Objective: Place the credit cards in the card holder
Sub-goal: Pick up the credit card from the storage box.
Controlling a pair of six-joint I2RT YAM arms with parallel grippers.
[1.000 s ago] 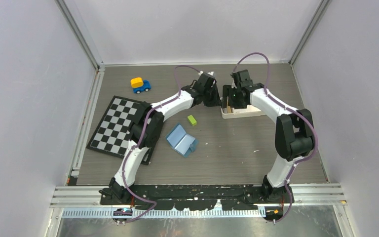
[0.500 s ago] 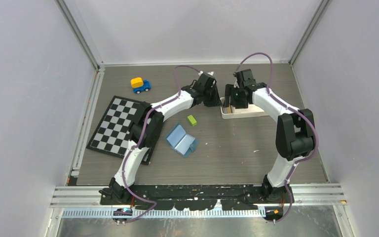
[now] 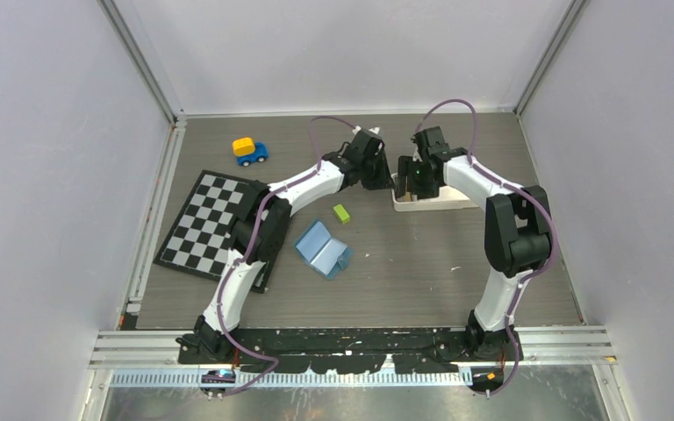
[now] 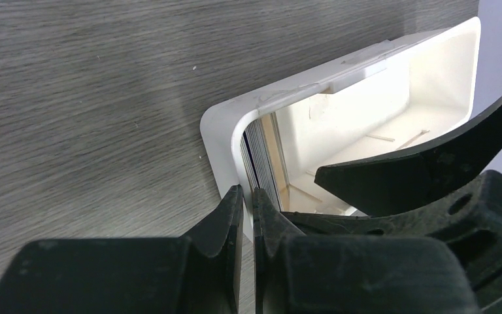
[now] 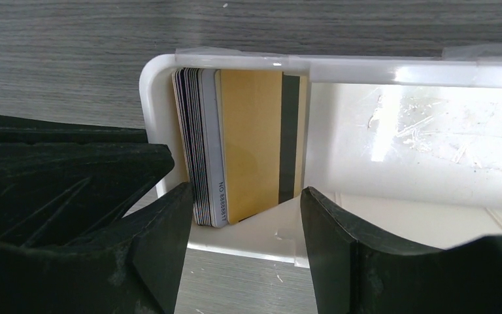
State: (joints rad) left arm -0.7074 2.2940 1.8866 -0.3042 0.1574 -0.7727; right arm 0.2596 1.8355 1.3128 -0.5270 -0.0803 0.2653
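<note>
Teal-blue, the card holder (image 3: 323, 249) lies open on the grey worktop (image 3: 421, 263) near the arms' bases, with a lime block (image 3: 341, 213) just beyond it. Farther back, the credit cards (image 5: 248, 144) stand on edge at the left end of the white tray (image 5: 157, 72). The right jaws stand released either side of them, and the left jaws are clenched at the tray's outer wall.

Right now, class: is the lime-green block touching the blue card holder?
Apart. The top external view shows a strip of bare table between the green block and the open card holder, which lies nearer the arms' bases.
</note>
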